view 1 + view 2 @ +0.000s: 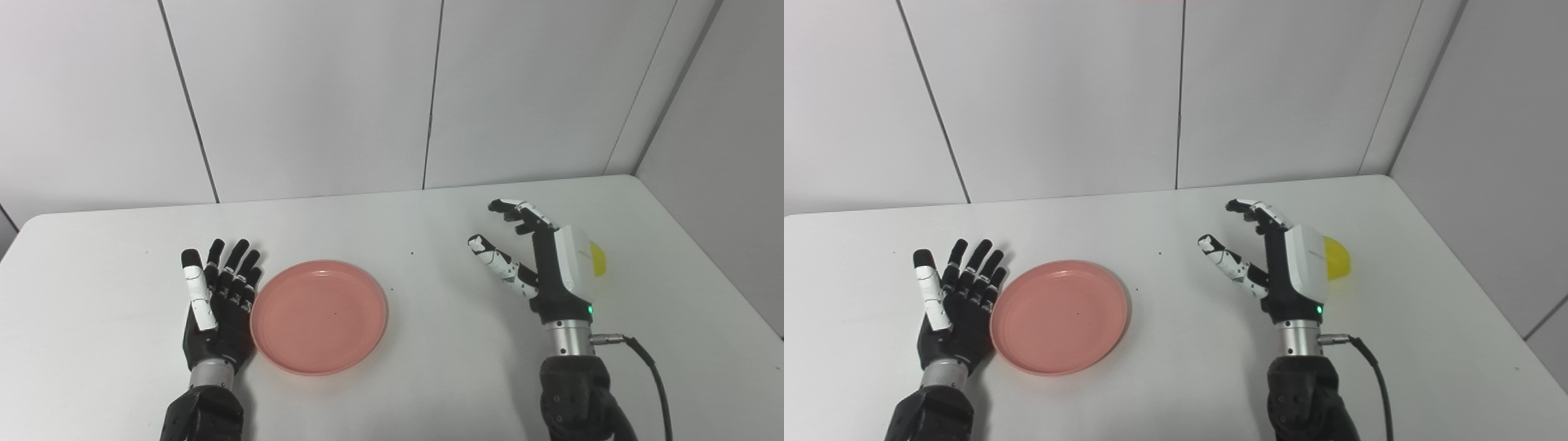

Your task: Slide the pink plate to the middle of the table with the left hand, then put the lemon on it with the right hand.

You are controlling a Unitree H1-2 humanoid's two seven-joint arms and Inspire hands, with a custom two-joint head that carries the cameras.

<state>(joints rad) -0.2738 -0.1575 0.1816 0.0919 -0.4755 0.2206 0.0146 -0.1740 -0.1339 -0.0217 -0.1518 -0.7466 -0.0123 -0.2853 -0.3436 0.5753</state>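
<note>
A: Two hands, one plate, one fruit. Item one: pink plate (319, 316), flat on the white worktop (429, 380), left of centre, nothing on it.

B: Item two: left hand (219, 306), palm up, fingers spread, holding nothing, its finger side just beside the plate's left rim; whether it touches, I cannot tell.

A: Item three: lemon (1336, 258), yellow, on the worktop at the right, mostly hidden behind item four.

B: Item four: right hand (1274, 260), raised on edge, fingers curled loosely apart, empty, its back toward the lemon.

A: Step in hand, by my reading: the slide. The plate looks short of the middle.

B: Handling note: push low against the rim, fingers flat to the worktop, so the plate glides and does not tip or ride up onto them. Push straight toward the right and stop at centre.

A: Risk: a light, shallow plate may spin if pushed off its midline.

B: Right hand waits clear of its path.
</note>
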